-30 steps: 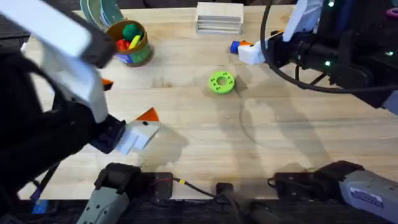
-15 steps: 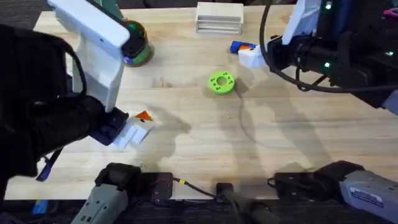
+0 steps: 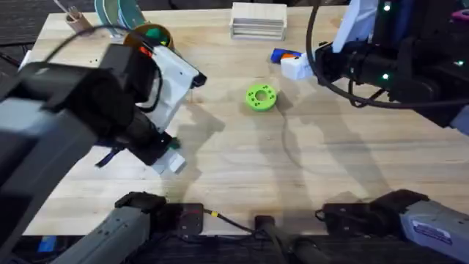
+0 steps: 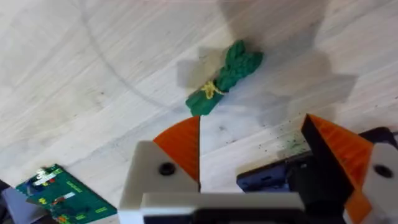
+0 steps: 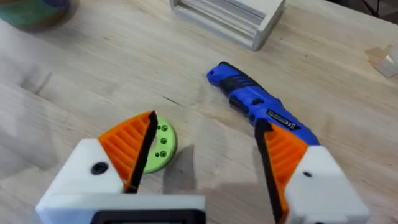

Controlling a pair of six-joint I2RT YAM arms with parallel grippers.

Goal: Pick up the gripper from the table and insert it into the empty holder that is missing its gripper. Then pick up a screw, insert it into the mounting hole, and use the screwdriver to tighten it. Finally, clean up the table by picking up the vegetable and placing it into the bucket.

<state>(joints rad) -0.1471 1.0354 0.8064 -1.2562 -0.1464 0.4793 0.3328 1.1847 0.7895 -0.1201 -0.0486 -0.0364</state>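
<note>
L gripper [image 4: 252, 146] over veg, R gripper [image 5: 208, 149] by driver; both jaws wide, holding nothing.
Small dark-green leafy toy vegetable [image 4: 225, 77] lies flat on pale wood table [image 3: 352, 169], just off L orange pads. Bright blue chunky screwdriver [image 5: 258, 106] on table nr R pad; lime-green holed disc [image 3: 260, 97] mid-table; orange-rimmed bucket [image 3: 152, 34] far left.

you can't read any words or numbers here. the blue screwdriver [image 5: 261, 106] has a small black and white label on its side, but the letters are too tiny to make out. nothing else near the screwdriver shows writing.
</note>
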